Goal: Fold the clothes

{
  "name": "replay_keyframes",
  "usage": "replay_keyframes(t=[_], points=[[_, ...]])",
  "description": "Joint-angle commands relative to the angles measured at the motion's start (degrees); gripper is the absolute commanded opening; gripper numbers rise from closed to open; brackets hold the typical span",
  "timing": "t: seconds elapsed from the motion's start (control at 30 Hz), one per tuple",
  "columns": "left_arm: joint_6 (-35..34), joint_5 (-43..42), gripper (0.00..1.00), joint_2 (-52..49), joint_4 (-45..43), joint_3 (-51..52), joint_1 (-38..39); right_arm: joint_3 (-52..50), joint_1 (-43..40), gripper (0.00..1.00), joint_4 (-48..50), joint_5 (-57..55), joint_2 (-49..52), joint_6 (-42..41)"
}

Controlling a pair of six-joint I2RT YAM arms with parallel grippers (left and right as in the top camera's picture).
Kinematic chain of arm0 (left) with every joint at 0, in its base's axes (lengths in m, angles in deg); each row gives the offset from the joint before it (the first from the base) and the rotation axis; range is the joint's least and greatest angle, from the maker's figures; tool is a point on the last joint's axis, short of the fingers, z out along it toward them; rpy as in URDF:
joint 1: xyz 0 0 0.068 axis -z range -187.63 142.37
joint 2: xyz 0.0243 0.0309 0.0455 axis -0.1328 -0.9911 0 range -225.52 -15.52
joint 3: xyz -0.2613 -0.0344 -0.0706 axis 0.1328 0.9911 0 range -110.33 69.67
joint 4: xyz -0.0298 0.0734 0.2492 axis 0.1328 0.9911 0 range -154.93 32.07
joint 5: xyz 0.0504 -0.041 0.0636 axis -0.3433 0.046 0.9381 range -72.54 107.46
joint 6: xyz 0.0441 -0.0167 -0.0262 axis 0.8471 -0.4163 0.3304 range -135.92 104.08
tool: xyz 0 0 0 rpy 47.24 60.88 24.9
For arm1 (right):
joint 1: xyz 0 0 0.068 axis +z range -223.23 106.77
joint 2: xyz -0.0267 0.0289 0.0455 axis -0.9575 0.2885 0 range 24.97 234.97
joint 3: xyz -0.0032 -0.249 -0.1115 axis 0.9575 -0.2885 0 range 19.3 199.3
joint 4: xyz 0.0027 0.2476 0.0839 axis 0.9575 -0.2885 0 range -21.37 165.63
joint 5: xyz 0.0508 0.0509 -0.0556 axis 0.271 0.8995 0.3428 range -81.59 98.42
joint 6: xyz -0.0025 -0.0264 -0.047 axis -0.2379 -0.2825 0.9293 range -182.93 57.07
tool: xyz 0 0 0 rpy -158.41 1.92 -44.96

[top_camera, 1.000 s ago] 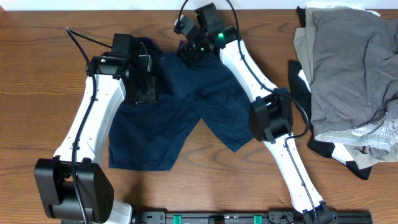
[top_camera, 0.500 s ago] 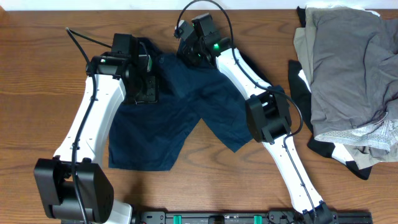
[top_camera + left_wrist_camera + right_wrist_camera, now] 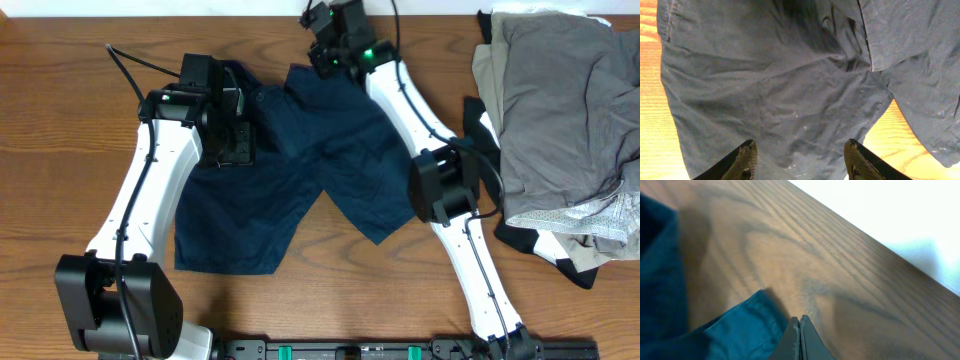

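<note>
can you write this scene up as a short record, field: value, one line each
surface: wooden table
garment in work: navy shorts, spread flat, not yet folded
left gripper: open, over the shorts; contact unclear
right gripper: shut, empty, just above the shorts' edge near the table's far side
waiting: pile of clothes on the table's right side, grey on top

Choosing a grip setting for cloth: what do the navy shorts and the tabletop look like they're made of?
The navy shorts: probably a woven cotton-type cloth, matte, going by soft creases and stitched seams. The tabletop: wood or wood-look laminate, smooth with slight sheen; grain lines show, but which cannot be told.
</note>
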Motion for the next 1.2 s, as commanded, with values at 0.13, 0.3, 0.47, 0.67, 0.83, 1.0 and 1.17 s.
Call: replay_keyframes(t=[0.13, 0.3, 0.47, 0.67, 0.83, 1.0, 1.17], points=[[0.74, 1.22, 0.57, 0.22, 0.04, -0.83, -0.26, 1.49, 1.29, 0.15, -15.61, 15.61, -1.95, 5.79], [-0.92, 8.55, 0.57, 0.22, 0.31, -0.83, -1.03, 1.49, 2.84, 0.15, -29.0, 18.8, -1.95, 6.19], [-5.4, 9.46, 0.58, 0.22, -0.61, -0.83, -5.79, 1.53, 2.97, 0.08, -36.63, 23.87, -2.6, 6.14], [-7.67, 8.41, 0.57, 0.22, -0.74, -0.83, -10.38, 1.49, 2.8, 0.04, -40.81, 10.86, -2.58, 1.03], [-7.65, 7.96, 0.57, 0.22, -0.87, -0.83, -10.69, 1.42, 0.37, 0.05, -36.63, -5.49, -2.51, -9.81], [-7.65, 7.96, 0.57, 0.22, -0.96, -0.83, -10.69, 1.01, -2.64, 0.07, -32.87, -7.34, -2.47, -11.65], [-7.63, 7.96, 0.57, 0.22, -0.98, -0.83, -10.71, 1.11, -4.39, 0.11, -29.55, -1.29, -2.54, -6.21]])
